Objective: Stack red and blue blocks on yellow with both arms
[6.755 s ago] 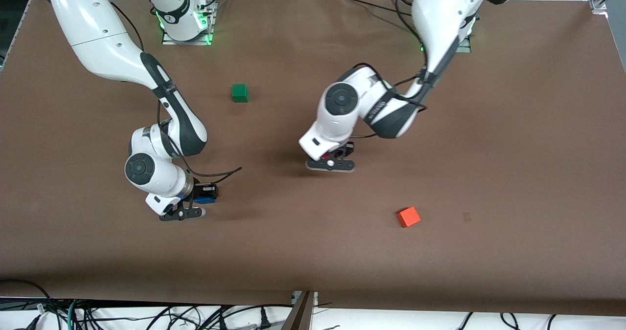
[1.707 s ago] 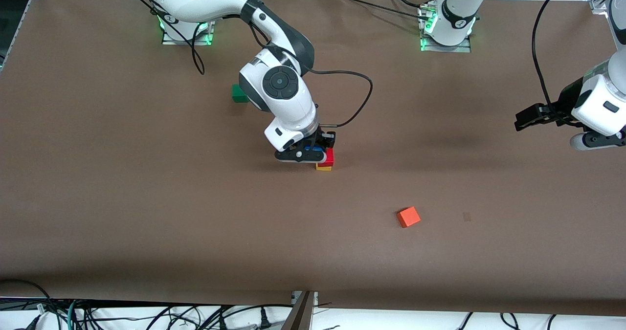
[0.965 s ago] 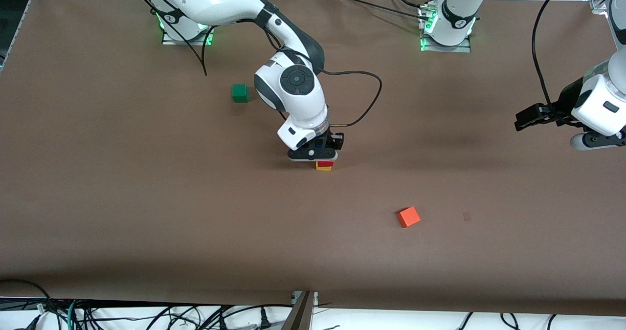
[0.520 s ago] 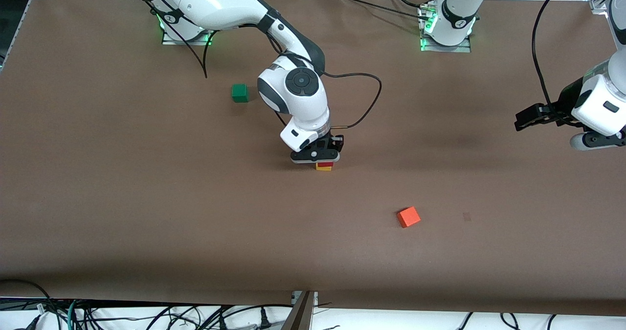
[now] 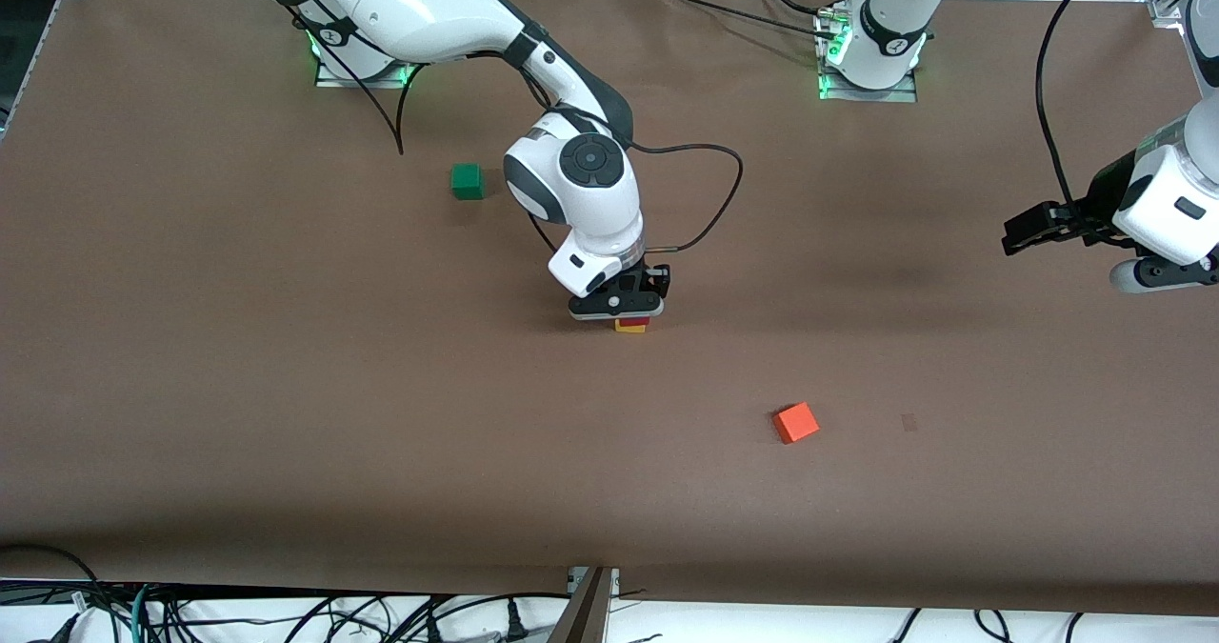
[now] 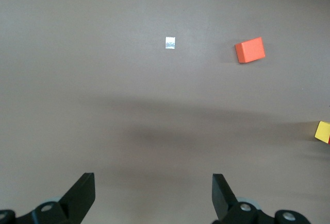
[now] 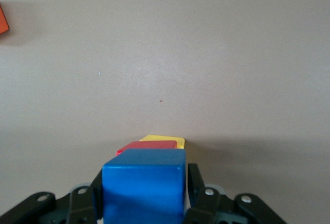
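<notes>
Right tool (image 5: 624, 314) clenching blue block (image 7: 144, 185), now over red block (image 7: 147, 145); left tool (image 6: 153, 195) released, waiting.

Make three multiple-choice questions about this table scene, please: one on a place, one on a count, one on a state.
1. What is the right claw over?
A. the green cube
B. the red block on the yellow block
C. the orange cube

2. How many cubes show in the right wrist view?
A. two
B. four
C. six

3. How is the left claw?
A. open and empty
B. shut on a cube
C. out of sight

Answers:
1 B: red block and yellow block show under it.
2 B: blue block, red, yellow, orange cube.
3 A: its fingers stand apart over bare table.
</notes>
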Action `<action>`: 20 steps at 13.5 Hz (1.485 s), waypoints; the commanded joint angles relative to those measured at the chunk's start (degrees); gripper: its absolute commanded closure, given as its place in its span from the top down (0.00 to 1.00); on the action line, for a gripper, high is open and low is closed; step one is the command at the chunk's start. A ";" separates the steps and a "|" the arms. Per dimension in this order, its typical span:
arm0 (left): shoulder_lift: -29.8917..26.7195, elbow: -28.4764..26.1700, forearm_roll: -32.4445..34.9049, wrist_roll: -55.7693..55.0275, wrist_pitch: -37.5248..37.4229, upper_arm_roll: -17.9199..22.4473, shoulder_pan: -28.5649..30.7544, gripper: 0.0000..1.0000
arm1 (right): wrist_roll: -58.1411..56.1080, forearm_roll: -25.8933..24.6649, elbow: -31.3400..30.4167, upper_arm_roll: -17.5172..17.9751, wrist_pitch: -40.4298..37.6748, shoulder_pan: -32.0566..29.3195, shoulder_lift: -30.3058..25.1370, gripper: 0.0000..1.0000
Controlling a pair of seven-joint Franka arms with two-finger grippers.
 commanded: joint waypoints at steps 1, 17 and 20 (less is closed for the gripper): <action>0.27 0.95 -1.24 1.38 -0.22 0.05 0.29 1.00 | 0.56 -1.09 1.81 -0.61 -0.47 0.65 0.40 1.00; 0.27 1.04 -1.24 1.38 -0.22 0.05 0.29 1.00 | -24.43 12.53 10.25 -0.96 -36.99 -17.71 -19.71 1.00; 0.27 1.04 -1.15 1.38 -0.22 0.05 0.29 1.00 | -37.56 13.05 8.59 -7.27 -46.07 -17.81 -23.84 1.00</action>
